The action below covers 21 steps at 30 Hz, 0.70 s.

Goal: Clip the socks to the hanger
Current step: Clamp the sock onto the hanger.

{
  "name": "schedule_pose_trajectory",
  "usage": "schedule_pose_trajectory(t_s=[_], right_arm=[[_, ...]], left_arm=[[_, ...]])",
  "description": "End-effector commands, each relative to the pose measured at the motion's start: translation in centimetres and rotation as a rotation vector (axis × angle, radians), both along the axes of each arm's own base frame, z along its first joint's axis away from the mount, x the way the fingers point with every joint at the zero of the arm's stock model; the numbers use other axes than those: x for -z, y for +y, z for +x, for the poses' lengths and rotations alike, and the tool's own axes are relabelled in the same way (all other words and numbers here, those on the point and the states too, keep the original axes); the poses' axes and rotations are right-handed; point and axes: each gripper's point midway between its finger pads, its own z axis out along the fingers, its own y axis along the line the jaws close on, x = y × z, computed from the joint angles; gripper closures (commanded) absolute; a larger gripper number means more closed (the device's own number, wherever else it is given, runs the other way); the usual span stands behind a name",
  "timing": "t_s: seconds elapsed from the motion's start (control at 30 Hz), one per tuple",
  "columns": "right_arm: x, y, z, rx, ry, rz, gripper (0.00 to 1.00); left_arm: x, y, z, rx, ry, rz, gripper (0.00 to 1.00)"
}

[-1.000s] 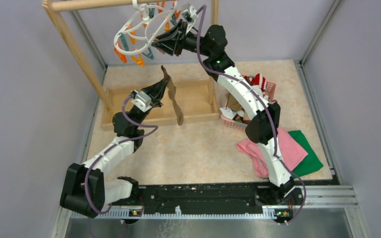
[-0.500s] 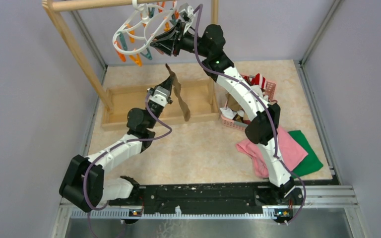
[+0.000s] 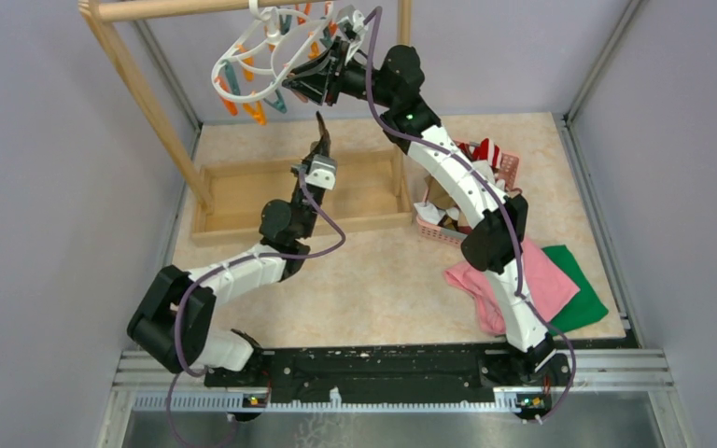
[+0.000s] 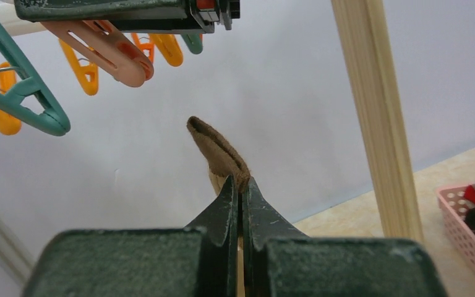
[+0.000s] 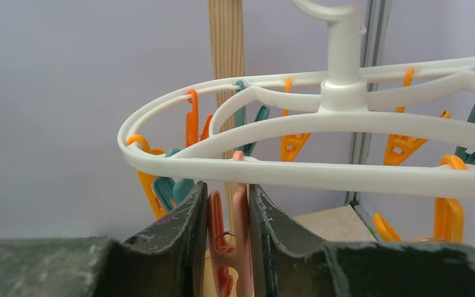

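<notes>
**Operator:** What do the left fingers (image 4: 230, 207) have?

**Guide:** You will find them closed on an olive-brown fabric sock (image 4: 219, 148). The sock's folded end stands up above the fingertips, and the pinch sits just under that fold.

**Operator:** Where is the sock relative to the hanger?

**Guide:** The white plastic oval ring hanger (image 5: 346, 174) hangs tilted from the top bar of the light wooden rack (image 4: 377, 124). Orange and teal clips dangle from its rim. In your overhead view the sock is held in the air beneath the hanger, over the rack's base. It is near the clips but apart from them.

**Operator:** And the right fingers (image 5: 192, 210)?

**Guide:** They are closed on a salmon-orange plastic clothespin clip (image 5: 242, 241) that hangs from the hanger's near rim, one finger on each side of it. In your left wrist view that clip lies above and to the left of the sock's end, with a gap between them. Whether the clip's mouth is parted is hard to judge from either view; it looks nearly shut.

**Operator:** What else is on the beige marbled tabletop (image 3: 383, 280)?

**Guide:** A pink plastic basket (image 3: 507, 168) holding several fabric pieces stands to the right of the rack. A large pink cloth (image 3: 546, 271) lies touching a green cloth (image 3: 586, 301) beside the right arm.
</notes>
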Motion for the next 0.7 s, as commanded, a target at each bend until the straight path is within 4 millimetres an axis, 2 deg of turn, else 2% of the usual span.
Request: schedule_pose_trajectory(t_s=[0.0,0.13,0.37,0.67], right_arm=[[-2.3,-0.3,-2.8,-0.063,-0.014,0.006,0.91],[-2.1,-0.3,-2.7,-0.063,0.001,0.002,0.91],[-1.3,-0.2,-2.4,-0.051,0.015,-0.025,0.92],[-0.7,-0.3,-1.9,-0.025,0.025,-0.053,0.91]], left_arm=[[-2.8,1.9,0.2,-0.198,-0.093,-0.053,1.0],[-2.6,2.6,0.3,-0.345,-0.123,-0.035,1.0],[-2.5,2.6,0.7,-0.504,-0.159,-0.011,1.0],[-3.3,2.7,1.7,-0.58,-0.136,-0.052,1.0]])
